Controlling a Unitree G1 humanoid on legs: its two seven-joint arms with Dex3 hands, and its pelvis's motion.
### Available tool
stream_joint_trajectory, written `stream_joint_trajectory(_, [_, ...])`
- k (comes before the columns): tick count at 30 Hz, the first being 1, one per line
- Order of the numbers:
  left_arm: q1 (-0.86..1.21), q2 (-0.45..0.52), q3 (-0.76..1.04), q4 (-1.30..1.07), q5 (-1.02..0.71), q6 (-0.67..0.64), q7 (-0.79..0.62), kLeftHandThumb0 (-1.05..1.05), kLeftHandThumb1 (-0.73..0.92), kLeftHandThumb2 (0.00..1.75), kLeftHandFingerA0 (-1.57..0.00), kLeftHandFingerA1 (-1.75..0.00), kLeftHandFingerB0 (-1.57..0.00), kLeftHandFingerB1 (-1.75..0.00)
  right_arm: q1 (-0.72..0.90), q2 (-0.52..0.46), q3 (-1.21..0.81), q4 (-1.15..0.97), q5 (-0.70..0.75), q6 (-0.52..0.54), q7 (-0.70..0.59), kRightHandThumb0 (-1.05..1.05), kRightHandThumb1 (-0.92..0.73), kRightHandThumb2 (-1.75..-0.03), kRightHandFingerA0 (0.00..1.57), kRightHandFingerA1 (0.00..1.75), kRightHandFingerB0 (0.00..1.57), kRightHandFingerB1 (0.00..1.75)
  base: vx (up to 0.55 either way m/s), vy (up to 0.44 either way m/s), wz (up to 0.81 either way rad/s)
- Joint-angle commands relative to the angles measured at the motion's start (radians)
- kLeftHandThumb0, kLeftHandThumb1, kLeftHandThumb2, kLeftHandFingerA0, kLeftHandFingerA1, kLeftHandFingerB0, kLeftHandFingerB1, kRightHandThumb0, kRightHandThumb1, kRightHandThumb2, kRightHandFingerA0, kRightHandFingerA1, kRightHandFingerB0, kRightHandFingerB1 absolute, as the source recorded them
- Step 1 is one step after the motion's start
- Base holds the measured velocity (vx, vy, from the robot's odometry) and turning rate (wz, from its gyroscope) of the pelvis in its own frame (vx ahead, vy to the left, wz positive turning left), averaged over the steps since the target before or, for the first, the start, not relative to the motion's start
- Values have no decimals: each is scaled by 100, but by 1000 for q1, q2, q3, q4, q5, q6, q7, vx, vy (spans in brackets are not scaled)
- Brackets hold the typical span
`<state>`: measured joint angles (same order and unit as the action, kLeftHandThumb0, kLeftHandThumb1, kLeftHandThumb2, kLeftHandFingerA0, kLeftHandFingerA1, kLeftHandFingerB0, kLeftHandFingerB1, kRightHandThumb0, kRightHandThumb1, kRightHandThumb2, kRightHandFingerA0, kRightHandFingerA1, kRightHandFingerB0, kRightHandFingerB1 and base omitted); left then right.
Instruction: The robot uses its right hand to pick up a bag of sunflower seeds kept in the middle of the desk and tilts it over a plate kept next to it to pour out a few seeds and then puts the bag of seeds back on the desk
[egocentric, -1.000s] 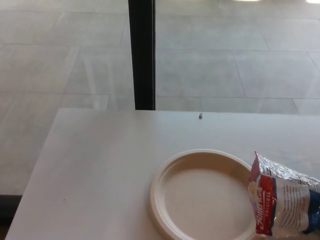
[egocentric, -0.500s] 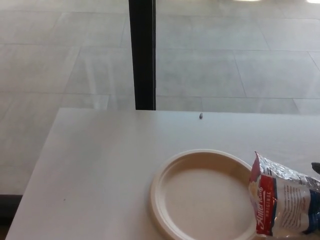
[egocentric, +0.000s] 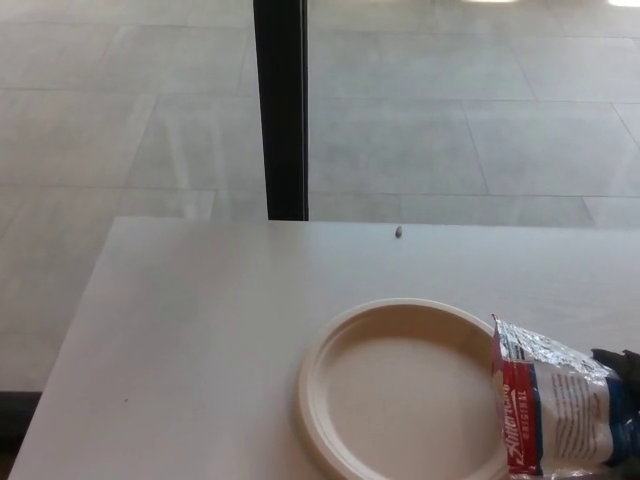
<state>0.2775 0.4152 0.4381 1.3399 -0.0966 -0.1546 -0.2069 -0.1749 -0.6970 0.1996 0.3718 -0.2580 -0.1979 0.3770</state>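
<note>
A cream plate (egocentric: 330, 400) lies on the white desk (egocentric: 200, 330), low and right of centre, with nothing on it. The sunflower seed bag (egocentric: 560, 410), red, white and blue with a silver torn top, lies on its side at the plate's right rim with its top end toward the plate. Only a black sliver of my right hand (egocentric: 622, 365) shows at the picture's right edge, right against the bag's upper right corner. Whether it grips the bag is hidden by the frame edge. My left hand does not show.
One small dark seed (egocentric: 399, 232) lies near the desk's far edge. A black pillar (egocentric: 280, 110) stands behind the desk on a grey tiled floor. The desk's left edge runs diagonally toward the lower left corner.
My right hand has come in from the right edge to the bag. The bag has shifted a little to the left, over the plate's rim. The camera has moved slightly.
</note>
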Motion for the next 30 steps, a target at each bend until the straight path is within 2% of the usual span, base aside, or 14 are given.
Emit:
stream_joint_trajectory(1, [0, -3, 7, 4, -11, -15, 18, -74, 75, 63, -65, -47, -49, -38, 8, -4, 61, 8, -144, -10, -60, -66, -38, -84, 0, 23, 0, 26, 0, 0, 0])
stream_joint_trajectory(3, [-2, -2, 3, 3, -6, -13, 27, -74, 75, 64, -66, -47, -49, -38, 13, 2, 87, 5, -191, -7, -101, -62, -37, -78, 0, 25, 0, 26, 0, 0, 0])
stream_joint_trajectory(4, [-1, -2, 4, 3, -8, -11, 26, -74, 75, 63, -65, -48, -50, -39, 18, 7, 94, 1, -214, -1, -133, -49, -39, -68, 3, 47, 0, 23, 0, 0, 0])
stream_joint_trajectory(7, [2, 0, 4, 1, -9, -14, 19, -74, 75, 63, -65, -48, -50, -39, 31, 18, 109, 2, -269, -16, -232, -40, -48, -54, 13, 50, 0, 28, 0, 0, 0])
stream_joint_trajectory(8, [-1, -2, 11, -1, -19, -9, 17, -72, 75, 63, -64, -49, -50, -39, 40, 27, 114, 26, -312, -71, -357, -29, -55, -57, 43, 89, 9, 29, 0, 0, 0])
stream_joint_trajectory(9, [6, -3, 18, -2, -26, -12, 11, -71, 75, 62, -67, -51, -50, -39, 48, 35, 122, 39, -357, -95, -461, -20, -71, -61, 65, 90, 16, 32, 0, 0, 0])
stream_joint_trajectory(10, [6, -3, 14, -1, -21, -12, 18, -71, 75, 63, -69, -52, -52, -39, 51, 38, 122, 41, -365, -97, -487, -17, -54, -100, 73, 91, 7, 49, 0, 0, 0])
stream_joint_trajectory(11, [5, -3, 12, -1, -19, -12, 22, -71, 75, 63, -69, -52, -52, -39, 51, 38, 122, 41, -366, -97, -495, -17, -54, -100, 73, 91, 7, 49, 0, 0, 0])
stream_joint_trajectory(12, [7, -1, 7, 0, -13, -18, 17, -72, 75, 63, -66, -48, -50, -39, 55, 36, 122, 41, -384, -105, -537, -19, -78, -66, 73, 108, 22, 37, 0, 0, 0])
stream_joint_trajectory(14, [7, -1, 9, 0, -15, -19, 17, -71, 76, 63, -65, -50, -50, -39, 47, 37, 132, 57, -424, -111, -623, -19, -79, -71, 64, 158, 32, 40, 0, 0, 0])
stream_joint_trajectory(16, [7, 0, 11, 0, -17, -16, 14, -71, 76, 63, -64, -48, -49, -39, 40, 32, 144, 72, -460, -109, -689, -20, -85, -78, 64, 174, 42, 49, 0, 0, 0])
stream_joint_trajectory(18, [11, -4, 22, -1, -30, -22, 2, -72, 74, 63, -64, -51, -51, -40, 35, 17, 157, 82, -511, -113, -782, -21, -74, -87, 77, 162, 82, 104, 0, 0, 0])
stream_joint_trajectory(22, [11, -3, 17, 1, -22, -22, 11, -73, 74, 63, -66, -51, -52, -40, 43, 19, 158, 98, -532, -149, -904, -21, -69, -87, 81, 168, 70, 134, 0, 0, 0])
stream_joint_trajectory(30, [16, 0, 5, -4, -11, -33, 6, -70, 76, 63, -66, -52, -50, -39, 37, 46, 159, 143, -520, -263, -1062, -22, -62, -111, 85, 170, 71, 146, 0, 0, 0])
